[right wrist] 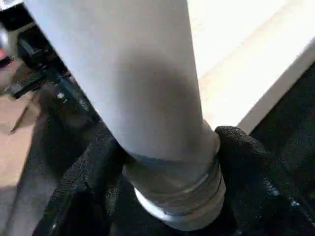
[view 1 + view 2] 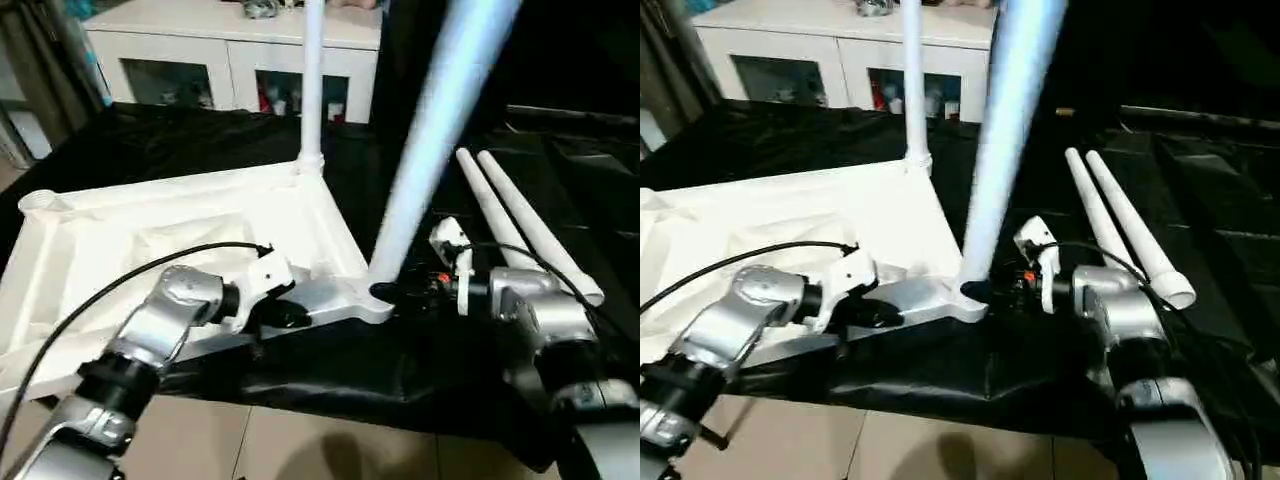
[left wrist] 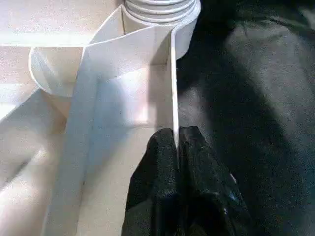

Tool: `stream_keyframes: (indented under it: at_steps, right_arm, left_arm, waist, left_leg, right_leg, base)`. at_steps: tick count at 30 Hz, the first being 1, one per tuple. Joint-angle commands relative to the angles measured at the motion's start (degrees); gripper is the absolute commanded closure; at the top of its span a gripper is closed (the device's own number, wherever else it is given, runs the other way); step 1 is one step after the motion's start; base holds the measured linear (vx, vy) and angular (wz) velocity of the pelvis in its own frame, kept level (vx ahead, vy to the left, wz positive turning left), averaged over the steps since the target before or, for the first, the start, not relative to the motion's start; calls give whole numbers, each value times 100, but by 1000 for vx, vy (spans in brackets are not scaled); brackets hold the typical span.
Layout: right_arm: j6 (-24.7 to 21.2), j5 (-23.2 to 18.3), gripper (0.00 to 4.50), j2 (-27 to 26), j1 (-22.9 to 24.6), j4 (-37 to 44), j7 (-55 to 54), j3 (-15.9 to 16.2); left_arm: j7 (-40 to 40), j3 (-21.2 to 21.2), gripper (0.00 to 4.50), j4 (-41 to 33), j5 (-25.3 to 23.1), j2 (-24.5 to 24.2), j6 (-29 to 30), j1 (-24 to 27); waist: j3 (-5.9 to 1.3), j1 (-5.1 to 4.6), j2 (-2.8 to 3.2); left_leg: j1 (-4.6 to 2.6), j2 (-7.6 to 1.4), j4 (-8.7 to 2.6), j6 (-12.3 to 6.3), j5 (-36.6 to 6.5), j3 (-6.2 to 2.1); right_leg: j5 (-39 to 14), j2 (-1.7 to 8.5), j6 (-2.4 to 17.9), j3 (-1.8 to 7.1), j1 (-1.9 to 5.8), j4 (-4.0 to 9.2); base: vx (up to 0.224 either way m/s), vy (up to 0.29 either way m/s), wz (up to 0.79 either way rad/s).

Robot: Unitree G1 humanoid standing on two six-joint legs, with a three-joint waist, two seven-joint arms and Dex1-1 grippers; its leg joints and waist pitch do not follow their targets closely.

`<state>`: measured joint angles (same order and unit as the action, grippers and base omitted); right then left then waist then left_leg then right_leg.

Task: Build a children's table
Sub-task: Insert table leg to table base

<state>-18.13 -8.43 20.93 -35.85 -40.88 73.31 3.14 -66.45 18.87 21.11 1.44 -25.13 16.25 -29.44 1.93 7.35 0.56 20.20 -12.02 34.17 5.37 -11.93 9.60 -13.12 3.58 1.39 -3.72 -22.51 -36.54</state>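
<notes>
A white plastic tabletop (image 2: 200, 225) is lying upside down on a black cloth (image 2: 330, 365), ribbed underside facing up. One white leg (image 2: 312, 80) is standing upright in the far corner socket. The right gripper (image 1: 167, 162) is gripping a second leg (image 2: 435, 130) near its threaded end, fingers clamped around it, and the leg is leaning over the near corner socket (image 2: 378, 292). The left gripper (image 3: 176, 147) is pinching the tabletop's thin side wall, fingers pressed together on it. Two more legs (image 2: 525, 220) are lying side by side on the cloth, to the right. A white cabinet (image 2: 230, 50) is standing behind.
</notes>
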Motion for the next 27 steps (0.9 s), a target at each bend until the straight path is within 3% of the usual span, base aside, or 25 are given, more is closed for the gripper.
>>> stream_keyframes:
  at_steps: [1, 5, 11, 12, 18, 21, 23, 24, 26, 27]
  right_arm:
    - [-259, 195, 192, -42, 178, -290, 399, 502]
    - [-186, 388, 193, 132, 247, -358, 980, 853]
    - [158, 553, 193, 148, 217, -683, 896, 922]
    - [224, 555, 193, 149, 224, -703, 820, 920]
    - [318, 499, 193, 104, 246, -724, 692, 833]
    - [408, 474, 193, 13, 226, -852, 459, 716]
    - [390, 432, 193, -143, 172, -1086, -217, 475]
    - [363, 415, 193, -216, 143, -1205, -557, 360]
    - [289, 355, 193, -365, 112, -1407, -1147, 155]
    - [148, 255, 193, -556, 105, -1582, -1702, -49]
  left_arm:
    - [-229, 129, 450, -285, 166, 87, -126, -53]
    - [-354, 142, 450, -253, 148, 22, -199, -81]
    - [-364, 117, 450, -116, 91, -8, -283, -157]
    - [-349, 111, 450, -96, 62, -17, -295, -166]
    - [-356, 94, 450, -94, 35, -28, -293, -157]
    - [-263, 75, 450, -11, 27, 5, -259, -193]
    - [-102, -31, 450, 50, 97, 116, -97, -227]
    - [-23, -85, 450, 76, 137, 175, -12, -245]
    - [193, -191, 450, 165, 182, 313, 160, -309]
    - [489, -294, 450, 319, 193, 498, 310, -412]
  waist:
    - [-315, 7, -1]
    - [-305, 60, -10]
    - [-258, 62, -11]
    - [-256, 65, 18]
    - [-274, 59, 7]
    - [-268, 50, 13]
    - [-263, 44, 24]
    - [-238, 28, 34]
    - [-212, -11, 18]
    - [-195, -53, 16]
  left_leg:
    - [20, -138, -358, -376, -215, -8]
    - [-6, -148, -364, -422, -372, 4]
    - [-30, -168, -426, -228, -786, -5]
    - [-37, -170, -434, -201, -830, -12]
    - [-33, -167, -427, -212, -701, -13]
    - [-34, -168, -437, -199, -771, -14]
    - [-40, -170, -444, -177, -820, -14]
    - [-54, -169, -466, -118, -942, -9]
    - [-50, -159, -516, 6, -1230, -34]
    - [-86, -153, -531, 65, -1440, -37]
  right_leg:
    - [508, 418, 1467, 260, 310, 349]
    - [388, 432, 1475, 258, 306, 377]
    - [-422, 464, 1369, 266, 298, 463]
    - [-554, 465, 1338, 266, 295, 477]
    - [-262, 454, 1371, 266, 311, 453]
    - [-361, 457, 1384, 263, 305, 464]
    - [-413, 452, 1379, 267, 296, 473]
    - [-587, 458, 1363, 277, 272, 498]
    - [-1162, 476, 1244, 269, 302, 538]
    - [-1555, 481, 1145, 279, 268, 587]
  base:
    - [0, 0, 0]
    - [0, 0, 0]
    - [0, 0, 0]
    - [0, 0, 0]
    - [0, 0, 0]
    - [0, 0, 0]
    - [0, 0, 0]
    - [0, 0, 0]
    - [0, 0, 0]
    - [0, 0, 0]
